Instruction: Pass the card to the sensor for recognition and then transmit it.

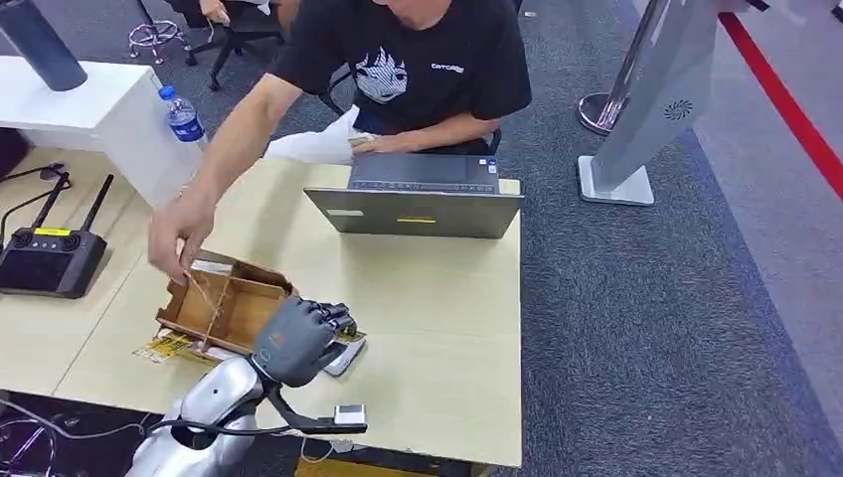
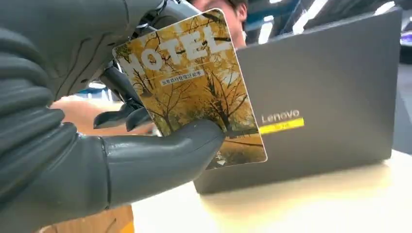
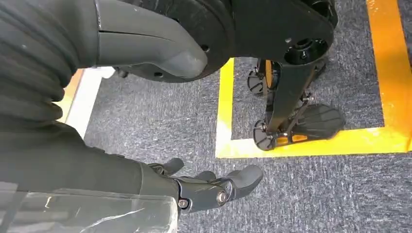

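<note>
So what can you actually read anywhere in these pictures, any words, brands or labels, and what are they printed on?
"HOTEL": on the yellow tree-print card held in the left hand.
Small line under it on the card: too small to read.
"Lenovo": on the grey laptop lid, above a yellow strip whose print is blurred.
Chest print on the person's black T-shirt: too small to read.
Water bottle label: unreadable.

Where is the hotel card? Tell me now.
The hotel card is pinched in the left hand, above the table by the wooden tray, facing the laptop.
</note>
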`<action>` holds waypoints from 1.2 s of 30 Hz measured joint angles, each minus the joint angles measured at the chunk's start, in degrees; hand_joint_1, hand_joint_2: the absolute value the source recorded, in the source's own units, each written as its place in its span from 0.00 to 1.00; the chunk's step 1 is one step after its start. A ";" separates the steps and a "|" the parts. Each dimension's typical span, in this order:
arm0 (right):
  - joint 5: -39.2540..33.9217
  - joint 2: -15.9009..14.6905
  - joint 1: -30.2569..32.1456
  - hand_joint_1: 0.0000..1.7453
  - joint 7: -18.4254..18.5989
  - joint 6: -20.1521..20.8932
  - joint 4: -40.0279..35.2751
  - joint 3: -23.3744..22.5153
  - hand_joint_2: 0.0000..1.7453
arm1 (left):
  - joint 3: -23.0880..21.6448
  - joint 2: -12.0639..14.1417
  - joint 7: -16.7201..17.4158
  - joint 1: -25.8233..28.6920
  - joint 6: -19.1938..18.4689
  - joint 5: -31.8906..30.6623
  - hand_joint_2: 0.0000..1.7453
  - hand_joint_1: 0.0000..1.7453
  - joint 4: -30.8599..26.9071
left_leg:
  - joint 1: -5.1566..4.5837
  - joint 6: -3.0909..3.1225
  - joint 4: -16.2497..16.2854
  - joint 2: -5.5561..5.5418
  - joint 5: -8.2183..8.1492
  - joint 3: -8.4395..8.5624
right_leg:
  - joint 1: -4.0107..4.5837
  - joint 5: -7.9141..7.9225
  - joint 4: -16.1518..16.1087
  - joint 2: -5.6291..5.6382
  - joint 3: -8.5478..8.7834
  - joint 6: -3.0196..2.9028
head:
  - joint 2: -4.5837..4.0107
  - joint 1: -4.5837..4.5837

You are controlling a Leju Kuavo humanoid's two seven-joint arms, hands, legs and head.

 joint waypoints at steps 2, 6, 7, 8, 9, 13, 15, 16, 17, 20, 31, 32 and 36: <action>0.07 0.00 -0.05 0.00 -0.02 0.00 0.00 -0.17 1.00 | -0.50 0.22 0.44 -0.34 -1.29 -0.17 1.00 1.00 0.96 | 0.00 0.00 0.00 0.01 0.00 0.00 | 0.00 0.01 0.00 0.00 0.00 0.01 | 0.00 0.00; 0.18 0.00 -0.03 0.00 -0.02 0.02 0.00 -0.26 1.00 | -1.25 0.55 0.83 -0.86 -1.79 -0.09 1.00 1.00 2.43 | 0.00 0.00 0.00 0.01 0.00 0.00 | 0.00 0.01 0.00 0.00 0.00 0.02 | 0.00 0.00; 0.33 0.00 -0.04 0.00 -0.02 0.04 0.00 -0.28 1.00 | -1.46 0.70 1.03 -1.10 -2.51 0.26 1.00 1.00 2.82 | 0.00 0.00 0.00 0.01 0.00 0.00 | 0.00 0.01 0.00 0.00 0.00 0.02 | 0.00 0.00; 0.53 0.00 -0.04 0.00 -0.02 0.11 0.00 -0.35 1.00 | -1.86 0.83 1.27 -1.37 -3.25 0.61 1.00 1.00 3.32 | 0.00 0.00 0.00 0.00 0.00 0.00 | 0.00 0.01 0.00 0.00 0.00 0.02 | 0.00 0.00; 0.92 0.00 -0.05 0.00 -0.02 0.17 0.00 -0.42 1.00 | -2.21 1.03 1.38 -1.63 -3.80 0.96 1.00 1.00 3.83 | 0.00 0.00 0.00 0.01 0.00 0.00 | 0.00 0.01 0.00 0.00 0.00 0.02 | 0.00 0.00; 1.57 0.00 -0.04 0.00 -0.02 0.22 0.00 -0.94 1.00 | -3.47 1.88 1.88 -2.58 -5.09 1.92 1.00 1.00 6.40 | 0.00 0.00 0.00 0.02 0.00 0.00 | 0.00 0.01 0.00 0.01 -0.01 0.02 | 0.00 0.00; 1.88 0.00 -0.05 0.00 -0.02 0.24 0.00 -1.31 1.00 | -3.96 2.19 1.97 -3.00 -5.40 2.12 1.00 1.00 7.39 | 0.00 0.00 0.00 0.01 0.00 0.00 | 0.00 0.01 0.00 0.00 0.00 0.02 | 0.00 0.00; 1.90 0.00 -0.05 0.00 -0.02 0.24 0.00 -1.38 1.00 | -4.17 2.34 1.99 -3.16 -5.39 2.16 1.00 1.00 7.80 | 0.00 0.00 0.00 0.01 0.00 0.00 | 0.00 0.01 0.00 0.00 0.00 0.02 | 0.00 0.00; 1.99 0.00 -0.05 0.00 -0.02 0.24 0.00 -1.46 1.00 | -4.28 2.40 2.01 -3.28 -5.48 2.25 1.00 1.00 8.15 | 0.00 0.00 0.00 0.01 0.00 0.00 | 0.00 0.01 0.00 0.01 0.00 0.02 | 0.00 0.00; 2.32 0.00 -0.06 0.00 -0.02 0.26 0.00 -1.70 1.00 | -4.57 2.67 2.62 -3.74 -5.99 2.56 1.00 1.00 8.87 | 0.00 0.00 0.00 0.01 0.00 0.00 | 0.00 0.01 0.00 0.00 0.00 0.02 | 0.00 0.00; 4.70 0.00 -0.15 0.00 0.00 0.85 -0.02 -3.13 1.00 | -6.10 4.07 4.26 -5.49 -8.78 3.45 1.00 1.00 11.34 | 0.00 0.00 0.00 0.01 0.00 0.00 | 0.00 0.01 0.00 0.00 0.01 0.02 | 0.00 -0.02; 5.12 0.00 -0.16 0.00 0.00 0.85 -0.02 -3.17 1.00 | -6.19 4.13 4.35 -5.64 -8.78 3.50 1.00 1.00 11.52 | 0.00 0.00 0.00 0.01 0.00 0.00 | 0.00 0.01 0.00 0.00 0.01 0.02 | 0.00 0.00; 5.33 0.00 -0.22 0.00 0.00 0.87 -0.02 -3.63 1.00 | -6.25 4.24 4.92 -5.82 -6.92 3.89 1.00 1.00 11.82 | 0.00 0.03 0.00 0.01 0.03 0.00 | 0.00 0.02 0.00 0.00 0.00 0.02 | 0.00 0.00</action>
